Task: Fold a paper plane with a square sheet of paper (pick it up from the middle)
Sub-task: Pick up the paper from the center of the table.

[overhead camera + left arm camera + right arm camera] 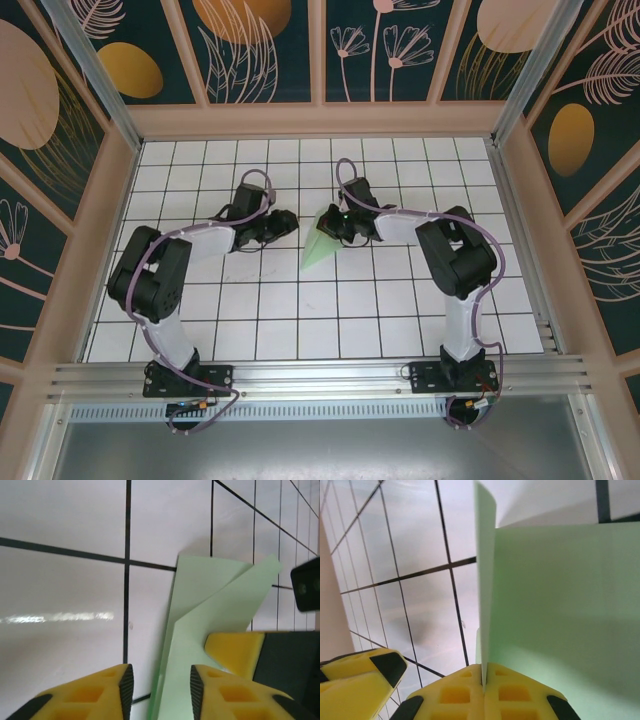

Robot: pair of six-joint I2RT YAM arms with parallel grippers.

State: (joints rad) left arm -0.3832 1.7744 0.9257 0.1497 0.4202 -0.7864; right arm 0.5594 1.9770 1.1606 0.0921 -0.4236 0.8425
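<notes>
The paper plane (319, 247) is pale mint-green paper folded into a slim pointed dart, its tip toward the near left. It lies in the middle of the grid table, with only a flap standing up. My right gripper (336, 226) is shut on its wide far end; in the right wrist view the gripper (484, 681) pinches the folded layers (560, 605) between closed yellow pads. My left gripper (284, 224) is just left of the plane and open. In the left wrist view the plane's (215, 610) left edge runs through the gap of the left gripper (161, 690), touching neither pad.
The white grid table (250, 320) is walled by a wooden frame with patterned panels (60, 200). A metal rail (320, 375) runs along the near edge by both arm bases. The right gripper's yellow finger (235, 650) sits close to my left fingers.
</notes>
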